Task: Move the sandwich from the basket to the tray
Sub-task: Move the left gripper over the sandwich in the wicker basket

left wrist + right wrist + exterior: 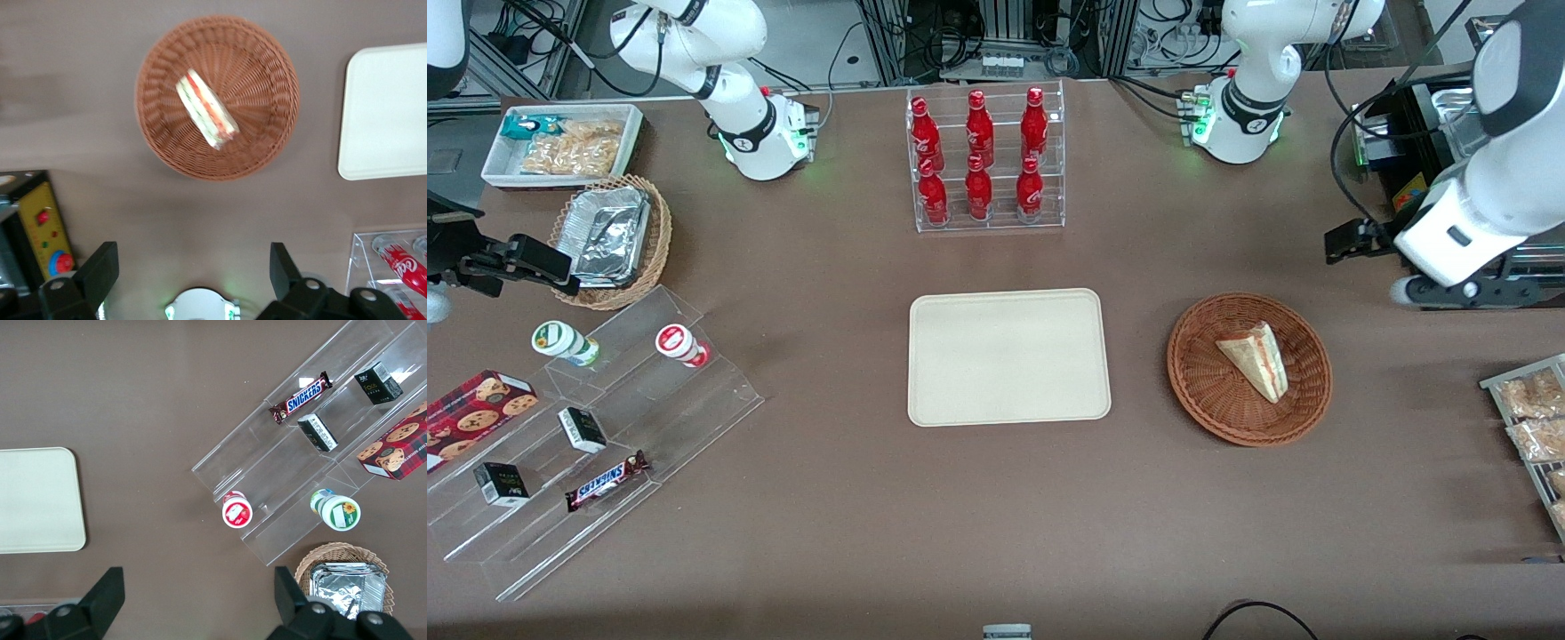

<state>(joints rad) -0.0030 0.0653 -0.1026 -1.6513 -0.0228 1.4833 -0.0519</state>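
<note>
The sandwich [1256,358] lies in the basket [1200,391], its long axis slanting across the weave, cut edge with the filling facing up toward the wrist camera. It looks soft, light and easily crushed; pinch gently across the bread faces. The claw [193,273] hangs spread and empty, above the surface, farther from the front camera than the basket. The bare tray [1009,356] sits beside the basket.

Gripper [193,267], fingers spread, hangs above bare worktop [1138,267] near the basket [1307,396]. Nothing covers the sandwich [1256,358]. Tray [1009,357] surface bare; bottle rack [987,160] stands farther from the front camera.
</note>
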